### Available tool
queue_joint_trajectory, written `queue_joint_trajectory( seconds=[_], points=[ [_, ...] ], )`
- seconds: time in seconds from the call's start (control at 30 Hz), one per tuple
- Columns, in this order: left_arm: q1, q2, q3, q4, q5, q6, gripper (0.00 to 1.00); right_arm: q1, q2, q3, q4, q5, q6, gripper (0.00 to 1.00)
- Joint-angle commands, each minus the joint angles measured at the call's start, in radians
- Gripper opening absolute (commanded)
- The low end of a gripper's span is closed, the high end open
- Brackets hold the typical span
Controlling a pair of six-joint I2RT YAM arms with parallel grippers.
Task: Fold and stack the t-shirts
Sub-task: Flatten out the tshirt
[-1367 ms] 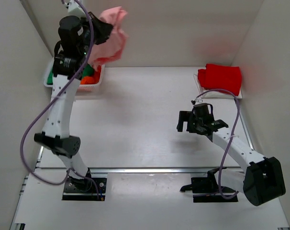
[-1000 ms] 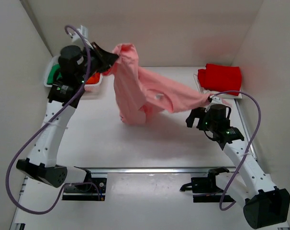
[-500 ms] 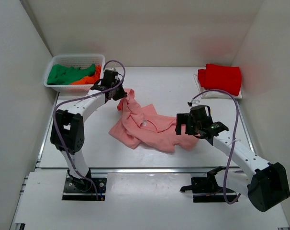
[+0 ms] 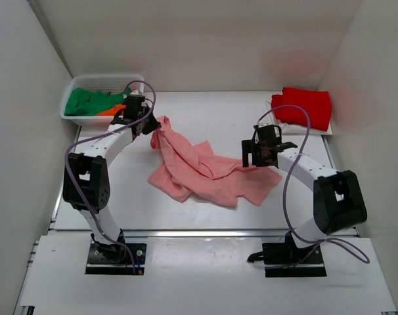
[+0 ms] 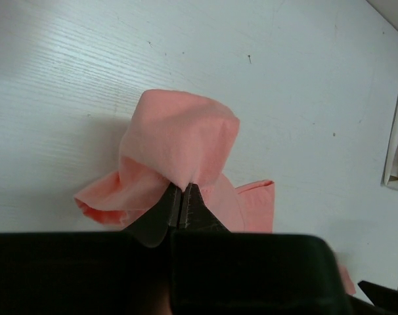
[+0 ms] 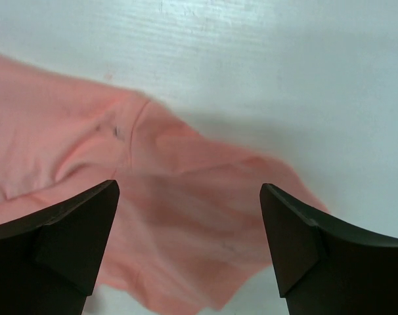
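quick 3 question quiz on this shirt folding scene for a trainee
1. True or false: the left gripper is shut on the salmon-pink t-shirt.
2. The right gripper is: A open over that shirt; B shut on it; C inside the basket.
3. Fill in: the red t-shirt lies on the robot's ____ side.
Key: 1 true; 2 A; 3 right.

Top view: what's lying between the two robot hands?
The salmon-pink t-shirt lies rumpled between the left gripper, shut on one end, and the open right gripper, as the top view shows.
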State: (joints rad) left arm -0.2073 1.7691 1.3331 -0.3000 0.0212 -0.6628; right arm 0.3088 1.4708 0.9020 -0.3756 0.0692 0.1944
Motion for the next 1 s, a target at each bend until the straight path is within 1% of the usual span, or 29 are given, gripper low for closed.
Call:
queue_joint_trajectory(
  seconds=[0.0,0.07,0.17,0.2,0.23,0.3,0.33,0.37,0.4,0.47,0.5,0.57,0.63,0.67,0.73,0.8,0.83,0.93,0.97],
  points=[
    [0.005,-0.088,-0.034,0.055,0.028,0.0,0.0,-0.001,0.068,0.083,0.055,-0.043,0.016,0.84],
    [-0.004,-0.096,-0.04,0.05,0.037,0.003,0.0,0.021,0.117,0.097,0.066,-0.049,0.036,0.87],
    [-0.009,-0.094,-0.054,0.05,0.051,0.009,0.0,0.052,0.186,0.115,0.035,-0.054,0.042,0.83],
    [-0.007,-0.099,-0.072,0.056,0.051,0.008,0.0,0.068,0.203,0.118,0.024,-0.057,0.048,0.74],
    [-0.007,-0.1,-0.068,0.056,0.051,0.008,0.0,0.078,0.212,0.13,0.017,-0.048,0.048,0.6],
    [0.008,-0.108,-0.087,0.061,0.072,0.003,0.0,0.075,0.247,0.152,-0.008,-0.06,0.045,0.54],
    [0.003,-0.109,-0.092,0.058,0.072,0.003,0.0,0.072,0.25,0.167,-0.032,-0.062,0.04,0.22],
    [0.005,-0.118,-0.088,0.05,0.086,0.003,0.0,0.07,0.264,0.196,-0.07,-0.051,0.051,0.0],
    [0.015,-0.122,-0.084,0.042,0.089,0.003,0.0,0.073,0.264,0.215,-0.095,-0.037,0.053,0.0],
    [0.026,-0.143,-0.039,-0.002,0.121,0.025,0.0,0.09,0.232,0.283,-0.181,0.062,0.056,0.0],
    [0.026,-0.167,0.003,-0.037,0.132,0.034,0.0,0.104,0.179,0.322,-0.21,0.099,0.059,0.0],
    [0.032,-0.224,0.072,-0.083,0.135,0.046,0.0,0.105,0.08,0.389,-0.255,0.113,0.065,0.0],
    [0.031,-0.349,0.151,-0.119,0.096,0.049,0.0,0.092,-0.05,0.496,-0.291,0.104,0.085,0.0],
    [0.029,-0.384,0.17,-0.119,0.095,0.052,0.0,0.096,-0.082,0.521,-0.318,0.107,0.092,0.0],
    [0.048,-0.483,0.263,-0.161,0.076,0.014,0.0,0.073,-0.202,0.615,-0.336,0.103,0.106,0.0],
    [0.063,-0.534,0.348,-0.201,0.069,0.015,0.0,0.059,-0.268,0.67,-0.355,0.077,0.108,0.0],
    [0.051,-0.563,0.394,-0.223,0.059,0.019,0.0,0.053,-0.306,0.686,-0.355,0.055,0.103,0.0],
    [0.051,-0.625,0.469,-0.247,0.1,0.022,0.0,0.036,-0.366,0.8,-0.394,0.04,0.112,0.0],
    [0.04,-0.641,0.486,-0.252,0.103,0.02,0.0,0.024,-0.38,0.816,-0.414,0.017,0.115,0.0]
  ],
)
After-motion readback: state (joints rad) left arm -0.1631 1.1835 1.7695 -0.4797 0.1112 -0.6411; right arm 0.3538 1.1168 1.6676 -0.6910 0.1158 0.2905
